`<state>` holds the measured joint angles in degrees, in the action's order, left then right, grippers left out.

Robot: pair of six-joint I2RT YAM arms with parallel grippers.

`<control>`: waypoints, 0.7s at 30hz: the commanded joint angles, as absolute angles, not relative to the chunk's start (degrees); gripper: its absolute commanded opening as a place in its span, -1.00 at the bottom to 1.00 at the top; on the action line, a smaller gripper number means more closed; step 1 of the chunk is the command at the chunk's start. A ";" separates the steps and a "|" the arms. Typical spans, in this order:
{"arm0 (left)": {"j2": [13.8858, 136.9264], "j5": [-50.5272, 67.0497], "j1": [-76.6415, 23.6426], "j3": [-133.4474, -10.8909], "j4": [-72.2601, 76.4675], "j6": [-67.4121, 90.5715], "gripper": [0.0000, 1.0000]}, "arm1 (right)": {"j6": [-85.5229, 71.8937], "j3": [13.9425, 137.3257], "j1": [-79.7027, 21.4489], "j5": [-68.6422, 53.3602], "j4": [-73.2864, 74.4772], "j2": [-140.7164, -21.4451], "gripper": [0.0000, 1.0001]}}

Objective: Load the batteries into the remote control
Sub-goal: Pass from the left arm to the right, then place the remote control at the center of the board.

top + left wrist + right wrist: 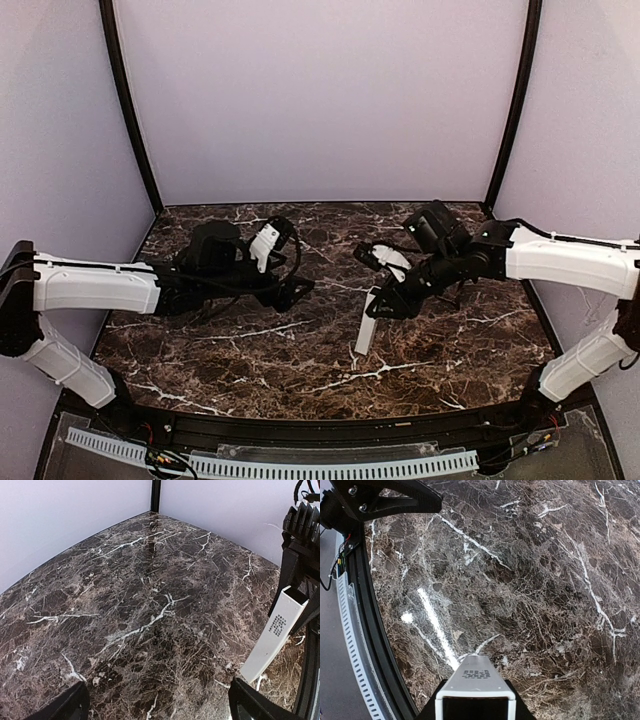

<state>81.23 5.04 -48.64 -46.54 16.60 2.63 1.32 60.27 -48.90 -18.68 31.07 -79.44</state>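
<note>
The remote control (366, 325), a slim white bar, stands tilted right of centre on the dark marble-patterned table (250, 370). Its upper end is clamped between the fingers of the right gripper (385, 305), and its lower end is down at the tabletop. Whether it touches the surface is unclear. The right wrist view looks down the remote's length: the gripped end is a dark, hollow rectangle, and a small patch of grey print lies on the white face just beyond it. To its left, well apart, the left gripper (292, 290) hangs low over the marble with its jaws spread wide and nothing between them. From that wrist's view, the leaning remote shows at the right edge.
</note>
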 commanded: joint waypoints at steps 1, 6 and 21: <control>82.88 5.91 -48.38 -44.27 20.37 4.63 0.90 | 1.70 61.94 -50.54 -13.18 32.83 -80.64 -0.93; 89.95 16.18 -48.06 -43.23 30.12 9.61 0.58 | 1.92 61.25 -51.02 -12.14 31.26 -81.38 -0.93; 106.41 10.15 -53.45 -45.34 48.91 12.69 -0.02 | 1.93 60.24 -52.57 -10.21 28.42 -82.54 -0.94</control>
<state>104.33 12.25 -52.40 -44.86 41.78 11.49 1.65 60.42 -51.77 -11.27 31.77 -81.93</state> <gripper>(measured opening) 0.496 0.288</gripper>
